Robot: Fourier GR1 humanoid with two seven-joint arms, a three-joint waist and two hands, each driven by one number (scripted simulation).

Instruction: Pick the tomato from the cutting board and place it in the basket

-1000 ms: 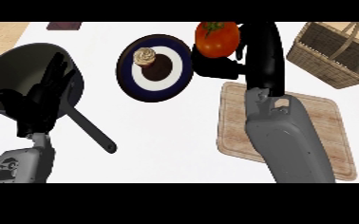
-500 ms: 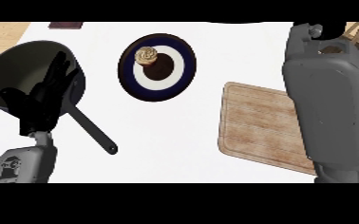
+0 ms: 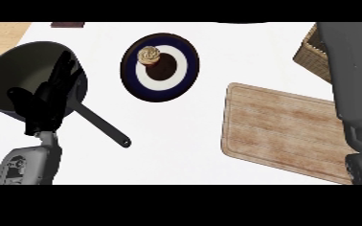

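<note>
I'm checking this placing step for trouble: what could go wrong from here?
The right grey forearm covers most of the woven wicker basket, and neither its hand nor the tomato shows, so a release over the rim cannot be checked. Drawing back, that forearm might nudge the basket or the bare wooden cutting board.

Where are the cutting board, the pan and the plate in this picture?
Cutting board (image 3: 283, 129): head view, on its bare wooden top.
Pan (image 3: 32, 62): head view, on its dark inside.
Plate (image 3: 185, 67): head view, on its dark blue rim.
</note>
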